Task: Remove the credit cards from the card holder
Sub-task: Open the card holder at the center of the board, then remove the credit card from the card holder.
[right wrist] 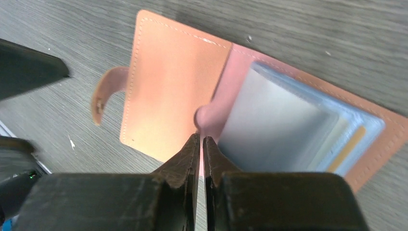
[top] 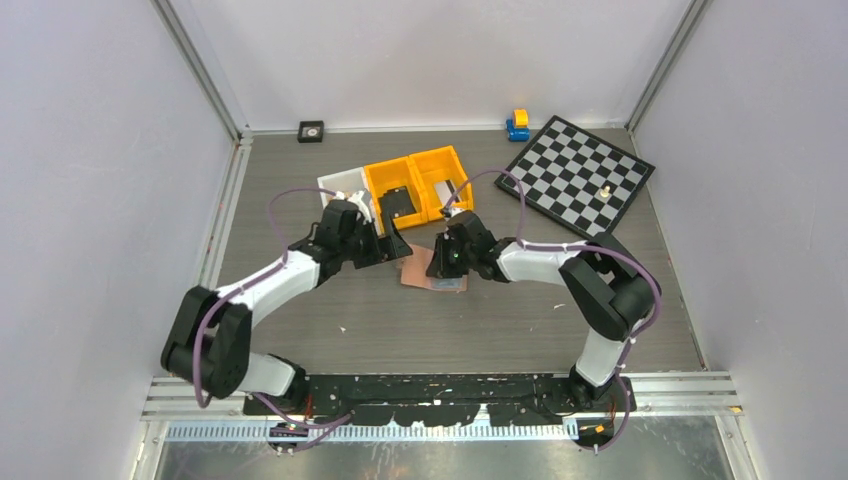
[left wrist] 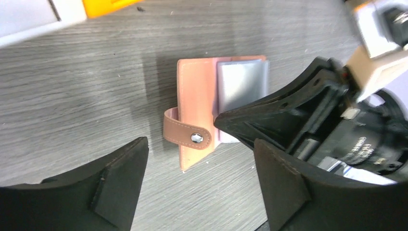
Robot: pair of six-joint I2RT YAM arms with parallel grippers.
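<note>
Two hands at the card holder (left wrist: 197, 91), lying open on the desk (top: 520, 320): your right hand (right wrist: 201, 142) is pressed together, pinching its edge by the fold; your left hand (left wrist: 199, 144) hangs spread above the snap tab (left wrist: 185, 134), credit cards (right wrist: 284, 125) in the pockets.

the left arm (top: 268, 285) and right arm (top: 532, 262) are white shells between chunky black joints — a thin purple cable (top: 290, 192) loops along each. the fingers (left wrist: 118, 180) are matte black, thick and wedge-shaped, with blunt tapered tips.
</note>
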